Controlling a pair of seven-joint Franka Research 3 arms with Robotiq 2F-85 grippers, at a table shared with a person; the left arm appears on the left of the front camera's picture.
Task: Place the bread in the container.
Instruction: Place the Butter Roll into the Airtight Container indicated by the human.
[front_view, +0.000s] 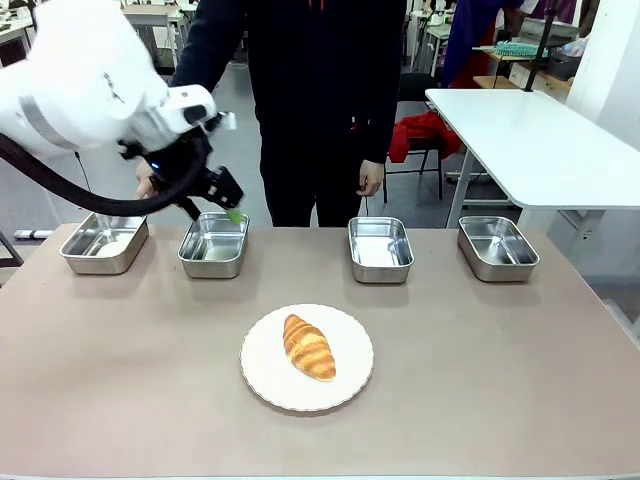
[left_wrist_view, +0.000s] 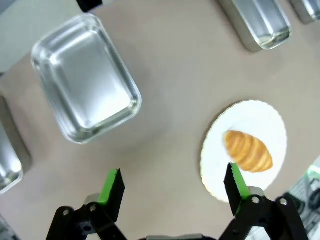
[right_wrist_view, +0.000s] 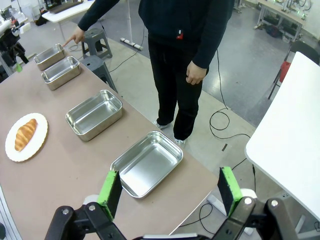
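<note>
golden croissant, the bread (front_view: 309, 347), sits on the white plate (front_view: 262, 372) in the middle of the bench (front_view: 500, 380), nearer me than the tray row. my left claw (left_wrist_view: 173, 176) hangs wide and empty over the second tray from my left (front_view: 212, 268). so the bread lies toward my side and to the right of it, long axis slanting far-left to near-right. right claw (right_wrist_view: 169, 176) is wide too, off by the rightmost tray (right_wrist_view: 147, 165), so left is nearer. count: one bread, one plate, four trays, two claws.

A grey floor (right_wrist_view: 250, 65) strewn with loose black cables (right_wrist_view: 219, 85) lies beyond the far edge of the brown table (front_view: 520, 400); a white rectangular table (front_view: 540, 140) stands off its far right corner.
</note>
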